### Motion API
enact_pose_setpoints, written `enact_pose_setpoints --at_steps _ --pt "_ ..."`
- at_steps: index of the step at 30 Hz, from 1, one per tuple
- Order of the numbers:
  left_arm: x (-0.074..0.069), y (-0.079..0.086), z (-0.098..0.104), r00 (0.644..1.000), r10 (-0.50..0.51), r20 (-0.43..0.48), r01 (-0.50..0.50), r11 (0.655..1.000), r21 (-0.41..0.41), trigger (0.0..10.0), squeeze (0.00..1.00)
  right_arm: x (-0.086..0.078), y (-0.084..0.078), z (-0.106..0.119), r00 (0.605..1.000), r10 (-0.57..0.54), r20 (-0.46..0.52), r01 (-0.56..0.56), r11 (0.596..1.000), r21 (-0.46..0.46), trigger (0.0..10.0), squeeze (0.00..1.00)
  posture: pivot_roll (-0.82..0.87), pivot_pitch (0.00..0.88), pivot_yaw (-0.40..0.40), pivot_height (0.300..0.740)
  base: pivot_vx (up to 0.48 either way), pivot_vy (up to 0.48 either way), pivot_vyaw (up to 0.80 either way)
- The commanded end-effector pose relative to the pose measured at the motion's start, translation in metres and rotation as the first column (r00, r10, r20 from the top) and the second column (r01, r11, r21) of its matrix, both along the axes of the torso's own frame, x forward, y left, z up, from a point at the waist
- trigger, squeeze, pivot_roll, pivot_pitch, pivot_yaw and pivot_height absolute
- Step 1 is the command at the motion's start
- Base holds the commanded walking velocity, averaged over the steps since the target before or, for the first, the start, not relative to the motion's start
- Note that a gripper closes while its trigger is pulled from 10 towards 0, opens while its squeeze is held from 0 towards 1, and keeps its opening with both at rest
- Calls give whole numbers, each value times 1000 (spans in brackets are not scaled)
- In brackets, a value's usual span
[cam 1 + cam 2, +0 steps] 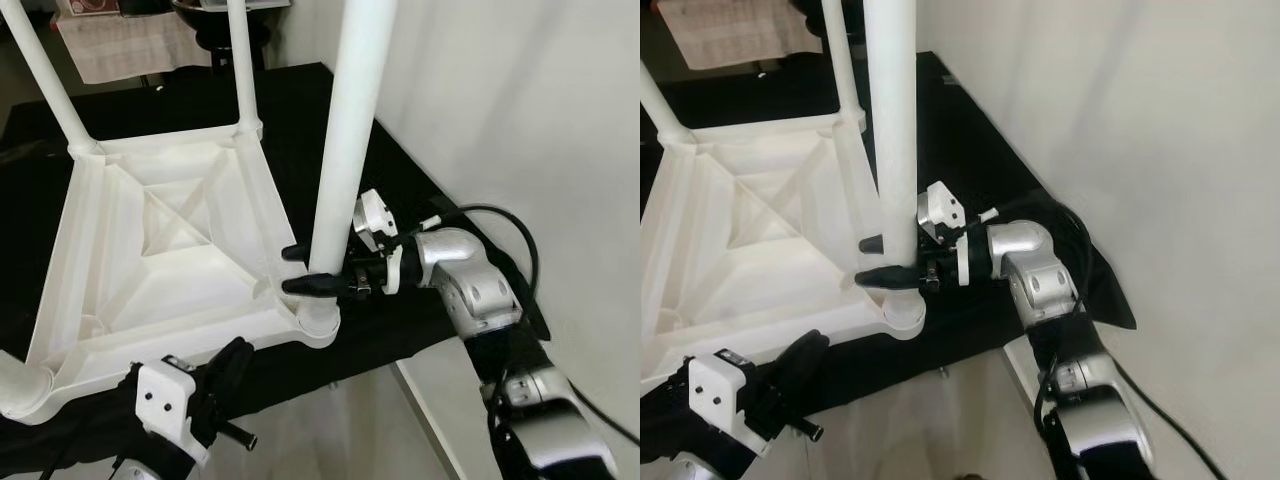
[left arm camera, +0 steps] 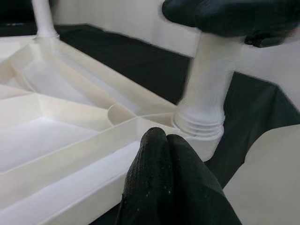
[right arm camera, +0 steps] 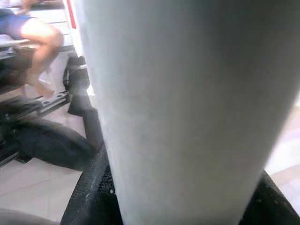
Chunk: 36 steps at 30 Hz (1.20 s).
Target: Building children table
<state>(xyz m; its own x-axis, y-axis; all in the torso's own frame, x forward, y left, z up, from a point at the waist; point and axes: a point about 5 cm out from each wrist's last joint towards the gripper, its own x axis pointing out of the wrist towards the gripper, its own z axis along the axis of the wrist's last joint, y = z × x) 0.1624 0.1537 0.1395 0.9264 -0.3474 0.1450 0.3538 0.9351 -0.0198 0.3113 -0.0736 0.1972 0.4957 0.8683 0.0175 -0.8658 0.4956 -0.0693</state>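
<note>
The white plastic children's table lies upside down on a black cloth. Two legs stand in its far corners. A third white leg stands upright in the near right corner socket. My right gripper is shut on this leg just above the socket, one finger on each side. In the right wrist view the leg sits between the black fingers. My left gripper is shut and holds nothing. It rests by the table's near edge, with the fingertips pressed together and pointing at the socket.
A white wall runs close along the right side of the cloth-covered surface. Pale floor lies below the near edge. A black cable loops over my right arm. A person's legs are in the background.
</note>
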Motion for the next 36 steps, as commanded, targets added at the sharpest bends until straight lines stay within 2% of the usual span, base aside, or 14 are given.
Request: enact_pose_setpoints --at_steps 1,2,4,13,14,18,19,20,24,28,29,30,32,36 --pt "0 -1 1 1000 -5 3 5 1000 -11 10000 0 -1 -9 -18 939 -335 -80 330 941 -68 0 0 -106 131 -45 740 0 0 0" --pt "0 -1 1 1000 -4 5 4 1000 -10 10000 0 -12 -5 -23 910 -404 -96 399 914 -70 0 0 -107 130 -44 740 0 0 0" --pt "1 -1 0 1000 -2 5 2 1000 -9 10000 0 -16 1 -25 917 -385 -100 380 922 -71 0 0 -110 121 -39 740 0 0 0" --pt "2 0 0 1000 10 11 -10 1000 -9 10000 0 -11 7 -19 937 -339 -84 333 940 -68 0 0 -104 123 -59 740 0 0 0" --pt "2 0 1 1000 17 14 -17 1000 -10 10000 0 -11 11 -16 946 -312 -83 307 949 -74 10000 0 -103 125 -59 740 0 0 0" --pt "2 0 1 1000 21 16 -21 1000 -10 10000 0 -13 20 -8 964 -258 -70 253 965 -68 10000 0 -102 126 -57 740 0 0 0" --pt "2 -1 2 1000 18 16 -18 1000 -11 10000 0 -10 25 2 983 -176 -56 174 984 -41 10000 1000 -100 127 -58 740 0 0 0" --pt "2 -1 2 1000 18 16 -18 1000 -11 10000 0 -10 25 2 983 -176 -56 174 984 -41 10000 1000 -100 127 -58 740 0 0 0" --pt "2 -2 2 1000 13 16 -13 1000 -12 10000 0 -2 30 24 999 48 13 -48 999 -3 10000 1000 -95 127 -60 740 0 0 0" --pt "2 -3 2 1000 12 17 -12 1000 -14 10000 0 2 26 31 963 248 105 -238 966 -100 10000 1000 -89 128 -58 740 0 0 0" --pt "2 -3 2 1000 13 17 -12 1000 -14 10000 0 3 25 30 941 319 114 -302 942 -148 10000 722 -76 129 -57 740 0 0 0" --pt "2 -3 2 1000 13 17 -13 1000 -14 10000 0 5 23 28 914 392 103 -368 909 -197 10000 0 -68 130 -58 740 0 0 0" --pt "1 -4 2 1000 13 17 -13 1000 -14 10000 0 8 21 26 873 481 83 -449 857 -253 10000 0 -61 130 -60 740 0 0 0" --pt "0 -4 3 1000 13 16 -12 1000 -14 10000 0 11 19 27 849 527 46 -499 826 -263 10000 0 -56 133 -63 740 0 0 0"
